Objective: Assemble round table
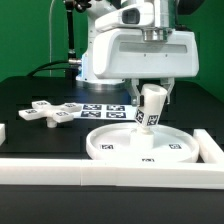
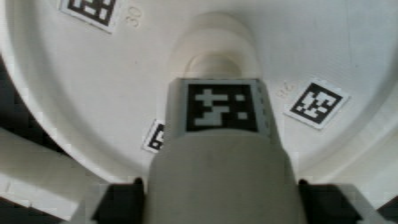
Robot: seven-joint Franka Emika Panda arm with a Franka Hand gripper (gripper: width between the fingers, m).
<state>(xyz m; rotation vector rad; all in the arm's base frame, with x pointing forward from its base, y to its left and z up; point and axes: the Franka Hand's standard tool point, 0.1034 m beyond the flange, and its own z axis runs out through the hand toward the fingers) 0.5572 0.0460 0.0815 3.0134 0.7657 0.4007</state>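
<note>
- Round table (image 1: 128,150) is being put together in pieces: the step in hand seems to be seating the cylinder (image 1: 151,108) on the middle of the disc (image 1: 105,140).
- The disc is lying flat by the desk (image 1: 30,92) edge nearest the exterior camera, toward the exterior view's right corner, with rails (image 1: 100,172) bordering it there.
- The cross (image 1: 50,112) is lying apart from the tool, well away toward the desk's edge at the exterior view's left, with the marker board (image 1: 105,110) lying just beside it toward the arm's base.
- The tool (image 1: 150,93) is clenching the cylinder's upper part; in the wrist view the cylinder is running out from the tool over the disc.
- The cylinder is leaning rather than standing upright, its lower end over the disc's centre; whether it is touching the disc is not clear.
- The next move is probably letting go of the cylinder while it is still leaning at the disc's centre.
- The arm is reaching down from above, its wrist hanging over the disc and the tool pointing nearly straight down.
</note>
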